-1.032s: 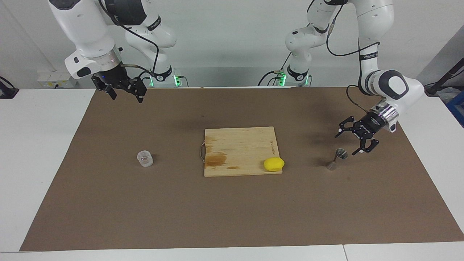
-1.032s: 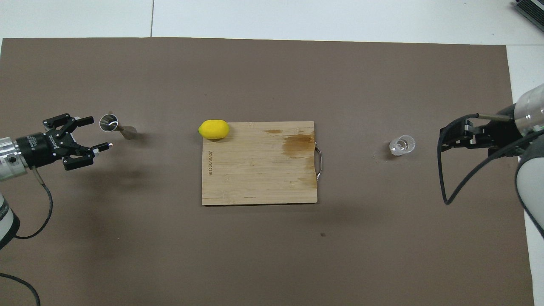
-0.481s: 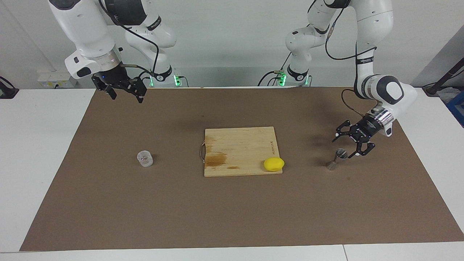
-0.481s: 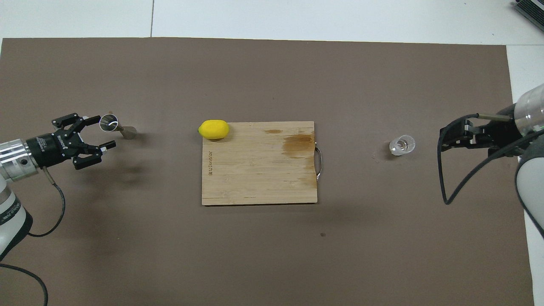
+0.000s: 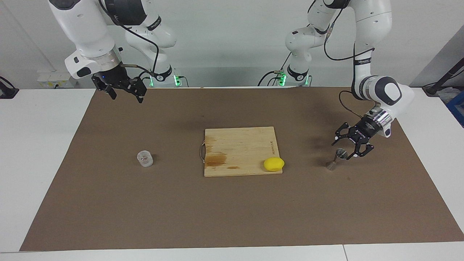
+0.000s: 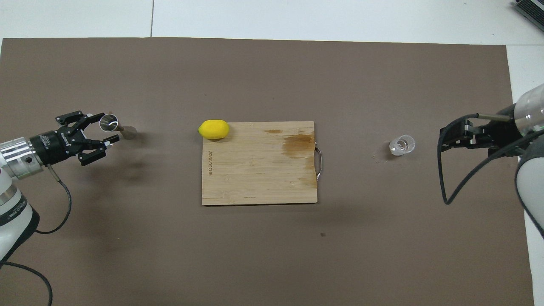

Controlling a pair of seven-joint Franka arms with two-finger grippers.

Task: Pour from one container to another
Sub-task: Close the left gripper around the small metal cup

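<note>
The steel jigger (image 5: 336, 160) (image 6: 127, 132) stands upright on the brown mat toward the left arm's end of the table. My left gripper (image 5: 346, 146) (image 6: 109, 126) is low beside it, open, with one fingertip on each side of the jigger's upper cone; I cannot tell whether they touch it. The clear cup (image 5: 145, 158) (image 6: 401, 145) stands alone toward the right arm's end. My right gripper (image 5: 126, 97) (image 6: 443, 139) waits raised over the mat's edge by its base, open and holding nothing.
A wooden cutting board (image 5: 239, 145) (image 6: 259, 170) with a metal handle lies mid-table, with a yellow lemon (image 5: 273, 164) (image 6: 213, 129) on its corner toward the jigger. The brown mat (image 5: 232, 210) covers most of the white table.
My left gripper has slid toward the jigger and lower, its fingers narrowing around the jigger's top. The right arm, cup and jigger have not moved.
</note>
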